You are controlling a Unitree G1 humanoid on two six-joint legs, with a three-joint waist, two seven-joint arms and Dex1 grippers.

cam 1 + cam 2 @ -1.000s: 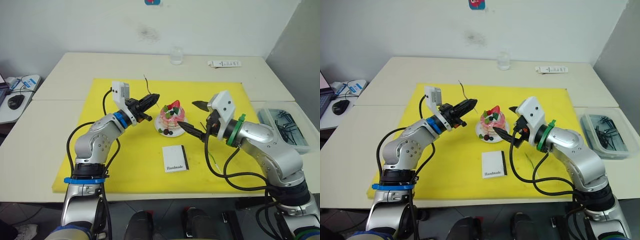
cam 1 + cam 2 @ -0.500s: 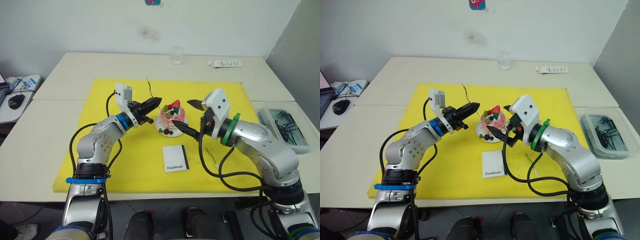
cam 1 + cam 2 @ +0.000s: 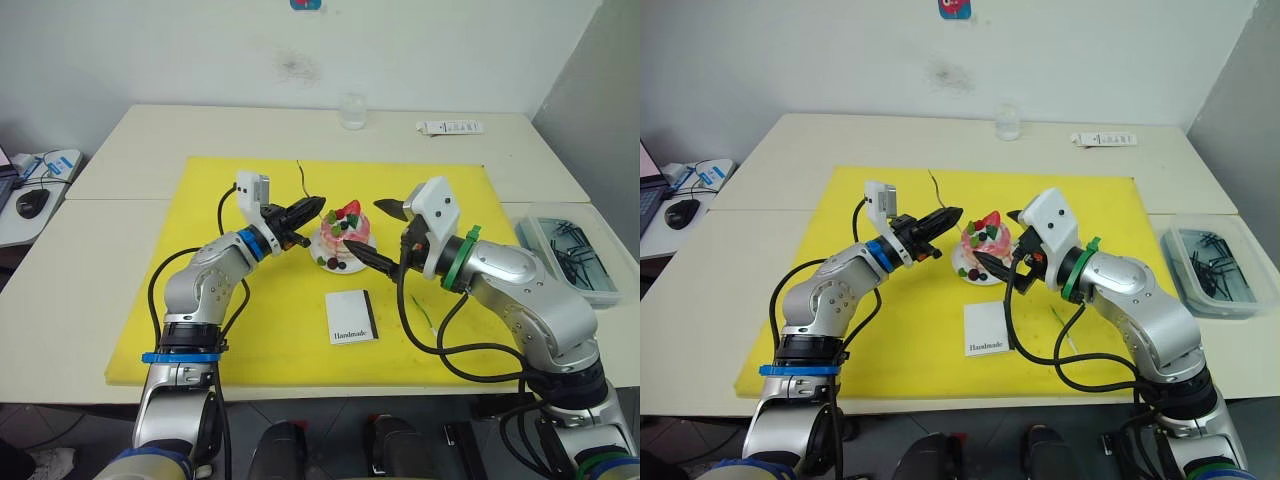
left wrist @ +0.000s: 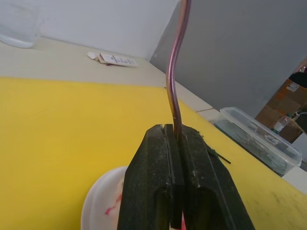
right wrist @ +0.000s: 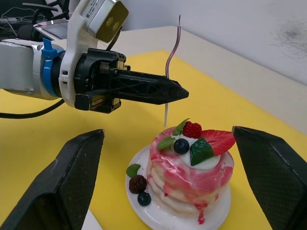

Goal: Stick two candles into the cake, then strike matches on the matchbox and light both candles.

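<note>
Left tool (image 5: 176,93) pinching a thin, curved, upright candle (image 5: 171,55) just above and beside the pink-and-white cake (image 5: 189,167) on its white plate, right tool (image 3: 382,232) spread wide around the cake

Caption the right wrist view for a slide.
Left gripper holds a thin curved candle above the pink-and-white layered cake, framed by the open right gripper's fingers.

L arm bent at elbow, forearm reaching fwd and inward; left gripper (image 3: 310,209) has fingers (image 4: 153,182) pressed together, pinching a thin candle (image 5: 171,52) that stands upright above them. R arm mirrors it, elbow out, forearm angled inward; right gripper (image 3: 385,233) fingers (image 5: 79,177) spread wide, holding nothing.
</note>
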